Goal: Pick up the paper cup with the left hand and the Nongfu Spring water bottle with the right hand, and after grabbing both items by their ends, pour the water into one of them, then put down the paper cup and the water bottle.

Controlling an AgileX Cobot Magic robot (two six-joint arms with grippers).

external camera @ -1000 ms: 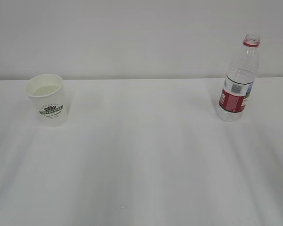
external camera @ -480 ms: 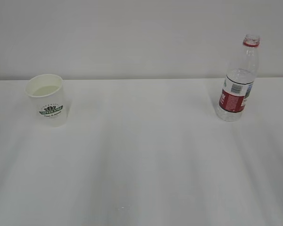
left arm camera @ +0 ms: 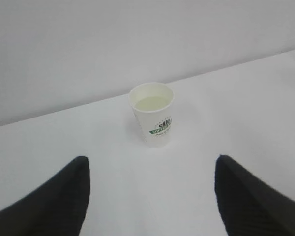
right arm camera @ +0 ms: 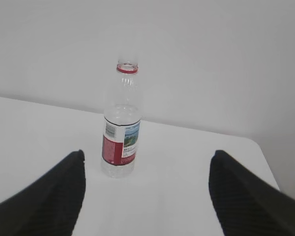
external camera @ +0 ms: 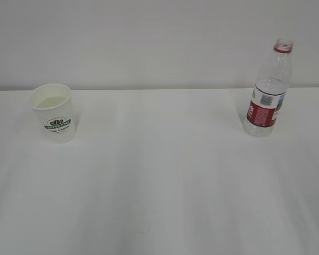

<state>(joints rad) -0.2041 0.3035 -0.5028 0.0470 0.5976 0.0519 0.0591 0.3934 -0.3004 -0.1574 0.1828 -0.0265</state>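
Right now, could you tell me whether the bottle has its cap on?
No: the bottle stands upright on the table with its mouth open above the red neck ring, and no cap shows.

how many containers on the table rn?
2. The paper cup stands upright at the left of the table, with pale liquid inside. The Nongfu Spring water bottle stands upright at the right, uncapped. Nothing else shows in any view.

White paper cup (external camera: 53, 112), dark green logo; clear bottle (external camera: 267, 90), red neck ring, red-white label
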